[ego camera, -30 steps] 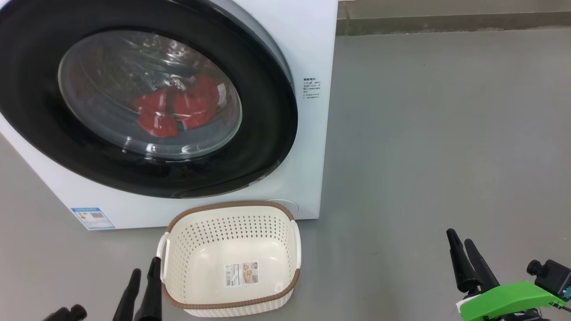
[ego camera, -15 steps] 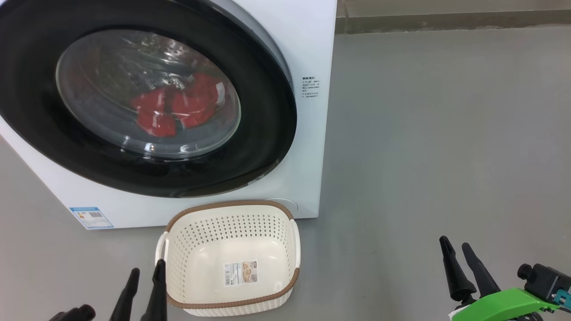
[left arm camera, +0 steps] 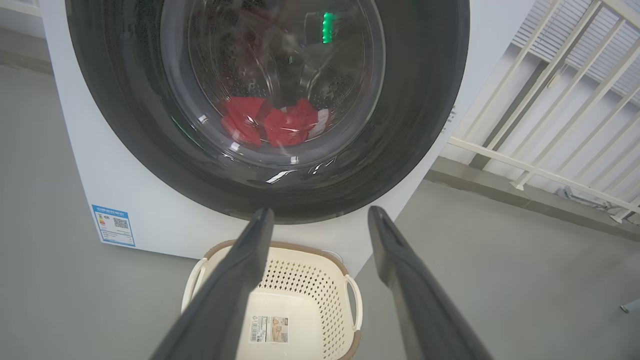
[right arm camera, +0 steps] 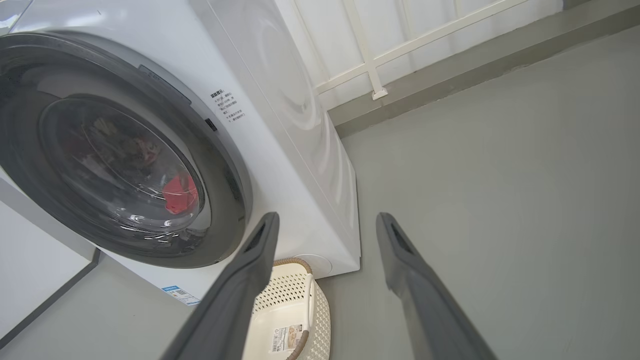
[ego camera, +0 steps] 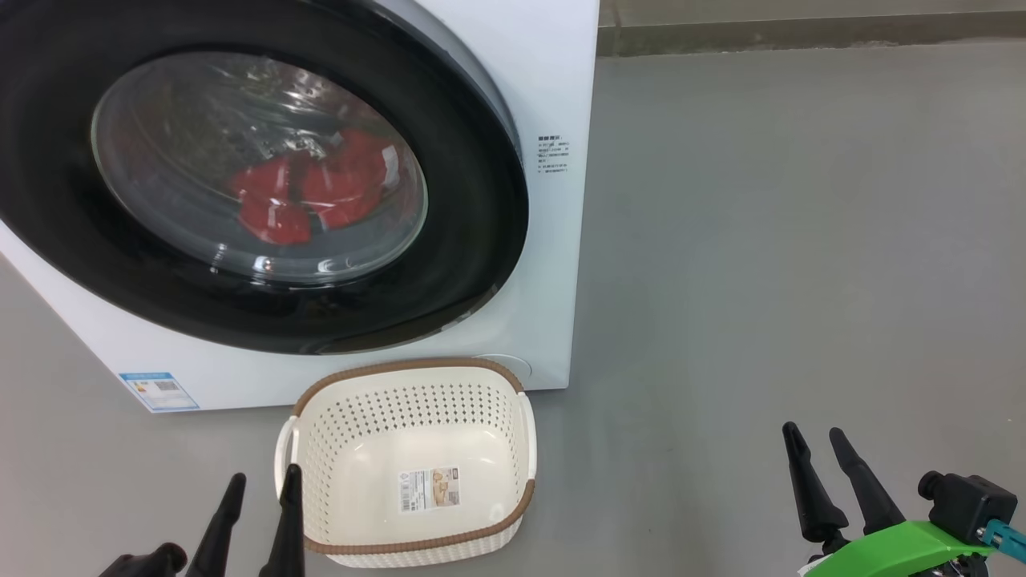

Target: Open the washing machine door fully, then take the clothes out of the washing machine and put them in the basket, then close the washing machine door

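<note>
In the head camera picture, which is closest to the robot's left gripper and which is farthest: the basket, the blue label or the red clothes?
Starting from the left gripper:
1. The basket, on the floor just to its right.
2. The blue label, ahead on the low front corner of the washing machine.
3. The clothes, farthest, inside behind the closed washing machine door.

You face 1 washing machine (ego camera: 553, 240), 1 door (ego camera: 465, 200), 1 basket (ego camera: 401, 367), 1 heap of red clothes (ego camera: 321, 192) too bunched to count, 1 left end effector (ego camera: 264, 473) and 1 right end effector (ego camera: 813, 429).
</note>
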Controlling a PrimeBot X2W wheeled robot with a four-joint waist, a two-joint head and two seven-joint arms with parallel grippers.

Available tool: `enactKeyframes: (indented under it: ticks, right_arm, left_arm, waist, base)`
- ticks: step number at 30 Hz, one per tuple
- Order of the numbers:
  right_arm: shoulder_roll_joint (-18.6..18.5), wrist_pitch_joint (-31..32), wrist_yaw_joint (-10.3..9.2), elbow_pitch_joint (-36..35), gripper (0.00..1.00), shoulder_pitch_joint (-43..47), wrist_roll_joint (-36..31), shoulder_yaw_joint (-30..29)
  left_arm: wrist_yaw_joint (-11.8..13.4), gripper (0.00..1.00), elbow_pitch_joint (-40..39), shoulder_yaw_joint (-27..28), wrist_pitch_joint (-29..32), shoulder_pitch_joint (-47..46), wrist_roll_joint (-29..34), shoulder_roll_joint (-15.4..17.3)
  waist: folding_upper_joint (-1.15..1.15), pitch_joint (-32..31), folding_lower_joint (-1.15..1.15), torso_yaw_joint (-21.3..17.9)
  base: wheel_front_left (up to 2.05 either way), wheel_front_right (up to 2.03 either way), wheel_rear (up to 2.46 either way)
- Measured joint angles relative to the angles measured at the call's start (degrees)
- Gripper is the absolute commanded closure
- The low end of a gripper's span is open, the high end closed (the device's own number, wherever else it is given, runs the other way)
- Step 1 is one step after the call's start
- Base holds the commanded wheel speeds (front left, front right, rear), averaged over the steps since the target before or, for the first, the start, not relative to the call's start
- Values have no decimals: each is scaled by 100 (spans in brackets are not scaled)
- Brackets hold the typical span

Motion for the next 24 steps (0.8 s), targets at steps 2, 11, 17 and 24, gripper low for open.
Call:
enactKeyframes:
  ticks: [2, 11, 17, 24]
  right_arm:
    - [-3, -41, 0, -15, 0, 7, -130, 0]
    - [-12, -191, 0, -85, 0, 137, -646, -2]
    - [-8, -283, 0, -151, 0, 140, -979, -34]
    - [25, -394, 0, -215, 0, 259, -1365, -199]
  left_arm:
    - [0, 0, -12, 1, -10, 0, 132, 1]
    - [0, 0, -75, 10, -181, 10, 734, 4]
    - [0, 0, -63, 30, -269, 116, 1067, 14]
    - [-1, 0, -34, 87, -399, 121, 1391, 20]
  waist:
    - [0, 5, 0, -5]
    - [0, 8, 0, -25]
    - [0, 18, 0, -34]
    - [0, 54, 0, -30]
  base:
    - [0, 0, 0]
    - [0, 0, 0]
    - [0, 0, 0]
    - [0, 0, 0]
